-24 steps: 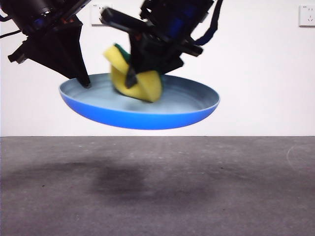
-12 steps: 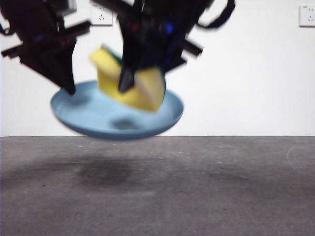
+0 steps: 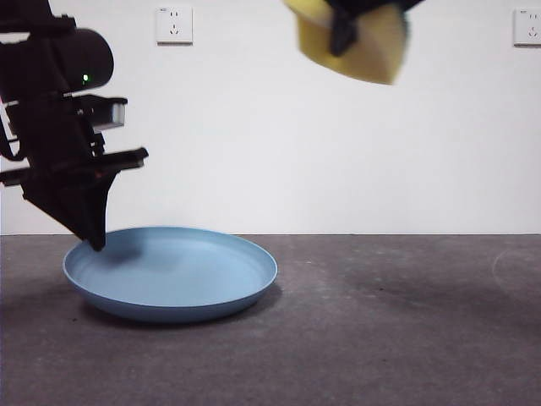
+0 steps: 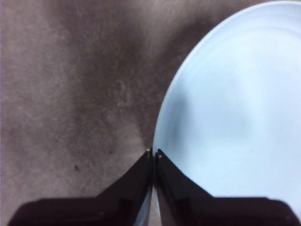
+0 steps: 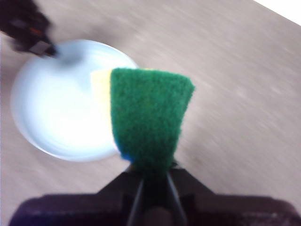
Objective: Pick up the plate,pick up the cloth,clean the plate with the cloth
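One plate (image 3: 173, 283); one sponge (image 3: 359, 38); two tools, left (image 4: 153, 153) and right (image 5: 151, 175); two wall sockets (image 3: 174, 24).

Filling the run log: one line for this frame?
plate: on table | left hand: shut on plate rim | right hand: holds sponge high above table

The right gripper (image 3: 345, 34) is sitting almost wholly above the front view's top edge, leaving only a dark tip over the blurred yellow sponge (image 3: 359, 42). In the right wrist view the sponge's (image 5: 148, 120) green face is covering its yellow foam and hiding part of the plate (image 5: 56, 117), which is looking washed out and soft. The left wrist view's edge is cutting off most of the plate (image 4: 235, 117), and the left gripper (image 4: 154, 153) is hiding the rim it is pinching.
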`<act>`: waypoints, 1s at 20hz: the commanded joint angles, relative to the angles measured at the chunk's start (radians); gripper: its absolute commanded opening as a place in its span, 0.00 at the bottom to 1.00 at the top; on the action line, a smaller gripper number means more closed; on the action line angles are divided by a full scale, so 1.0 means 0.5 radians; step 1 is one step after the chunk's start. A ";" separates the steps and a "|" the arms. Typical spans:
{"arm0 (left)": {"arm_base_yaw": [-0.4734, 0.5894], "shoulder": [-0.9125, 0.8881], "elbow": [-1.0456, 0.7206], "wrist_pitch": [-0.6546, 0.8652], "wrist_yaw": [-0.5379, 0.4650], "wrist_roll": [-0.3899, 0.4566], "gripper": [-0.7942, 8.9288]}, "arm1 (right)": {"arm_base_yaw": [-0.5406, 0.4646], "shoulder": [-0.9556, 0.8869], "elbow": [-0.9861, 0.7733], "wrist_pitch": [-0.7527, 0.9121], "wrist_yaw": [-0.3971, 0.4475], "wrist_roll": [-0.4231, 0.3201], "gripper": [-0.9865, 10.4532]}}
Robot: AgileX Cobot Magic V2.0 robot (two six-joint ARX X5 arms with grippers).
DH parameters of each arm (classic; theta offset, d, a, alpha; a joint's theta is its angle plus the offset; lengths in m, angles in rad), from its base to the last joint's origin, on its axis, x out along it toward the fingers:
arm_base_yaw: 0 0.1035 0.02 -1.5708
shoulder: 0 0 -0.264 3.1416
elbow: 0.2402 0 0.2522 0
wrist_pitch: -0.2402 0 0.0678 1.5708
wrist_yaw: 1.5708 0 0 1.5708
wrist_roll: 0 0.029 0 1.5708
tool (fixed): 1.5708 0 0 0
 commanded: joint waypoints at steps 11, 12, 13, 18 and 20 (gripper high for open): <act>0.004 0.116 -0.005 0.095 -0.092 0.051 0.53 | -0.117 -0.016 -0.008 -0.187 0.014 0.028 0.07; 0.004 0.095 -0.005 0.096 -0.092 0.005 0.53 | -0.141 -0.015 -0.008 -0.187 0.009 0.031 0.07; 0.004 0.056 -0.005 0.095 -0.092 -0.050 0.53 | -0.169 -0.014 -0.008 -0.186 0.010 0.055 0.07; -0.030 -0.390 -0.005 0.018 -0.009 -0.164 0.53 | -0.402 0.095 -0.008 -0.095 -0.019 0.164 0.07; -0.069 -0.634 -0.005 -0.043 0.066 -0.195 0.53 | -0.485 0.224 -0.008 -0.007 -0.212 0.164 0.07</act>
